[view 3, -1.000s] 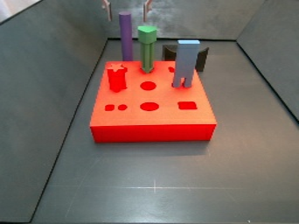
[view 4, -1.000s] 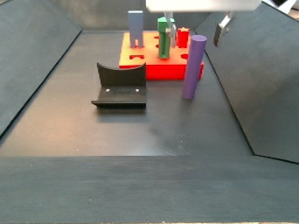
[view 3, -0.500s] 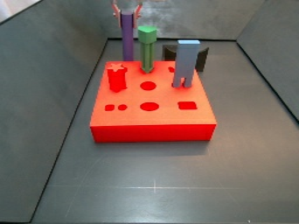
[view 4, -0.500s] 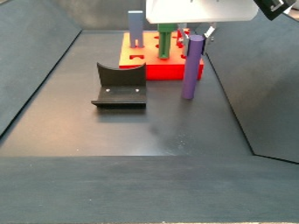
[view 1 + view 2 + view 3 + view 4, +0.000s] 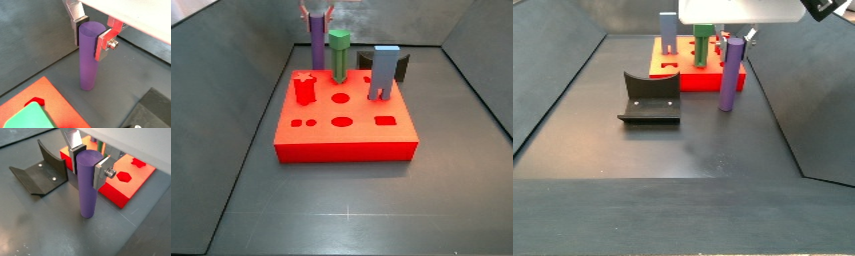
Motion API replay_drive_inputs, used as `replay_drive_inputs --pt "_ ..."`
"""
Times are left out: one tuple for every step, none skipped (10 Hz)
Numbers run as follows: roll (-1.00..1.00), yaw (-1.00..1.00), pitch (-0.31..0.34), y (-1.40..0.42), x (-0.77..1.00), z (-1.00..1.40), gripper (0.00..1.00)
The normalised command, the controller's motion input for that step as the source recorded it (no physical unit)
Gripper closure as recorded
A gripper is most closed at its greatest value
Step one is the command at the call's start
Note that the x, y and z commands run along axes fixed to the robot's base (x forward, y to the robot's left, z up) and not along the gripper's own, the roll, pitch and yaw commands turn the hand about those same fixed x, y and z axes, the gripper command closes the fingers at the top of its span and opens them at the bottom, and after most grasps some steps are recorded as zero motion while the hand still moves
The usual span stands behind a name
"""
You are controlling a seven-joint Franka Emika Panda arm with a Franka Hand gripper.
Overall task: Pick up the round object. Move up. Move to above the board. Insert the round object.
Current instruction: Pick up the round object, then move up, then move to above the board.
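1. Grey floor (image 5: 358,210), filling the lower half of both side views, walled in on each side.
2. The board (image 5: 345,125), flat and red, mid-frame in a side view; largely hidden behind pegs and the arm in the other side view (image 5: 694,78); only a corner seen in a wrist view (image 5: 40,107).
3. The fixture (image 5: 649,98), dark and L-shaped, left of centre on the floor, just before the board; also seen in a wrist view (image 5: 40,173).
4. The round object (image 5: 727,76), tall purple cylinder, upright on the floor beside the board, upper right of centre; at the top, left of centre, beyond the board in the other side view (image 5: 315,42).
5. The gripper (image 5: 89,164) set around the top of the round object, silver fingers (image 5: 101,42) at either side of it; pads seemingly against the peg in both wrist views, closed on it as far as can be made out. Body cut off by the frame edge.
6. Green peg (image 5: 339,55) and grey-blue square peg (image 5: 384,72) upright on the board's far part; small red peg (image 5: 305,88) at its left.
7. Round, square and other holes (image 5: 342,121) in the board's near part.
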Motion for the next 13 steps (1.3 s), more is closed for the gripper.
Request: replay_drive_inputs --pt "0.0 0.0 0.0 0.0 0.0 0.0 1.0" --pt "0.0 0.0 0.0 0.0 0.0 0.0 1.0" --pt "0.0 0.0 0.0 0.0 0.0 0.0 1.0" --pt "0.0 0.0 0.0 0.0 0.0 0.0 1.0" --pt "0.0 0.0 0.0 0.0 0.0 0.0 1.0" --pt "0.0 0.0 0.0 0.0 0.0 0.83 1.0" --pt "0.0 0.0 0.002 0.0 0.01 0.83 1.0" --pt "0.0 0.0 0.03 0.0 -0.03 0.71 1.0" --pt "0.01 0.0 0.039 0.0 -0.03 0.57 1.0" --pt "0.03 0.0 0.053 0.01 -0.01 0.36 1.0" --pt "0.03 0.0 0.062 0.01 0.0 0.24 1.0" --pt "0.08 0.14 -0.117 0.06 0.06 1.0 1.0" --pt "0.09 0.13 -0.099 0.06 0.06 1.0 1.0"
